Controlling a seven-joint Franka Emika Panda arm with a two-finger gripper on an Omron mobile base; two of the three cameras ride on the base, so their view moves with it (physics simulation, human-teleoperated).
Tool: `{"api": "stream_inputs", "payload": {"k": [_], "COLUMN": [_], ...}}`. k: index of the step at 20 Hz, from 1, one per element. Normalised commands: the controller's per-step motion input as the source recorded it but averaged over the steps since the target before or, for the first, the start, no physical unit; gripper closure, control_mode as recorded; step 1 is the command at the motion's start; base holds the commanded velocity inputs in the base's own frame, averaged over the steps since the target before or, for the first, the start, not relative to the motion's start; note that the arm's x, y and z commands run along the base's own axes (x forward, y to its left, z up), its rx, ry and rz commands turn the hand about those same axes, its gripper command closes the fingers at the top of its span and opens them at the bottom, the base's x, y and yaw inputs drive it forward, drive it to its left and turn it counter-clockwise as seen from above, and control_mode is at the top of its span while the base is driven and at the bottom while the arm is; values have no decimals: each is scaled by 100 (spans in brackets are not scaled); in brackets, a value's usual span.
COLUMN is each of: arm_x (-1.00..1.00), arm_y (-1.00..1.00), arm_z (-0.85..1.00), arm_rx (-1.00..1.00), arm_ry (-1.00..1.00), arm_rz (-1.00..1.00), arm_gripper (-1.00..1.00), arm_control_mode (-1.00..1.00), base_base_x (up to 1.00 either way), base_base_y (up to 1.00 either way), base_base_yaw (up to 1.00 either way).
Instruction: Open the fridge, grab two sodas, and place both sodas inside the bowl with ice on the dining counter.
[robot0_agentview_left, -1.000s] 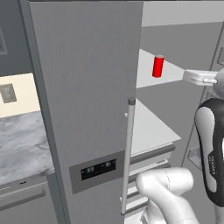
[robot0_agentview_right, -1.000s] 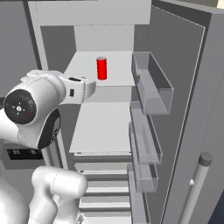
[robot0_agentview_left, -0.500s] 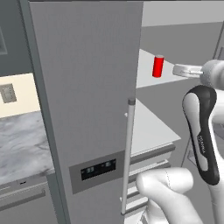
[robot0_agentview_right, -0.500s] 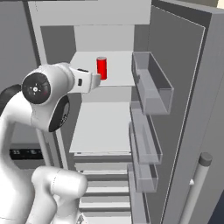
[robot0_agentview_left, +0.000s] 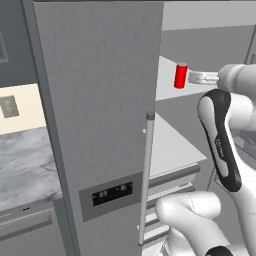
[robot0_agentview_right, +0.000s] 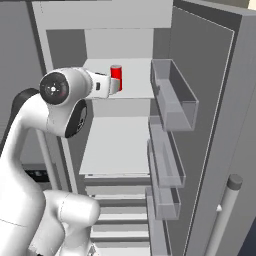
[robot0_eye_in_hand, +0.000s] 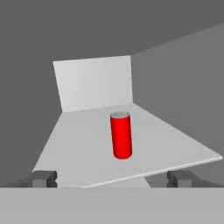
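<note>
In the left base view, a marble worktop (robot0_agentview_left: 22, 170) on grey cabinets sits at the far left, beside the fridge (robot0_agentview_left: 95, 100), whose left door is closed and carries a dark display panel (robot0_agentview_left: 112, 194) low down and a long vertical bar handle (robot0_agentview_left: 146, 175) along its right edge. Right of that door the fridge stands open, showing pale shelves inside. On the upper shelf (robot0_agentview_left: 165, 85) the red can (robot0_agentview_left: 180, 76) stands upright near the front edge. Just to its right is the gripper (robot0_agentview_left: 196, 77), level with the can and pointing at it, close but apart from it.

In the right base view the white arm rises at the left, its hand reaching into the open fridge compartment at the upper shelf, with the can partly hidden behind the hand. Further right, the open right door (robot0_agentview_right: 215, 125) swings outward, carrying clear bins (robot0_agentview_right: 175, 97) stacked one above another.

In the hand view the can stands alone on the shelf, centred ahead; the two fingertips (robot0_eye_in_hand: 43, 178) stand wide apart at the bottom, nothing between them, well short of the can
</note>
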Motion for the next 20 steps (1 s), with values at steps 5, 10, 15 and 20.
{"api": "stream_inputs", "payload": {"k": [5, 10, 15, 20], "arm_x": [40, 41, 44, 49], "arm_y": [0, 0, 0, 0], "arm_z": [0, 0, -2, -10], "arm_rx": [-2, -2, -3, -2], "arm_ry": [0, 0, 0, 3], "arm_rz": [0, 0, 0, 0], "arm_gripper": [-100, -100, -100, -100], "arm_control_mode": [-100, -100, -100, -100], "base_base_x": [0, 0, 0, 0], "base_base_y": [0, 0, 0, 0], "base_base_yaw": [0, 0, 0, 0]}}
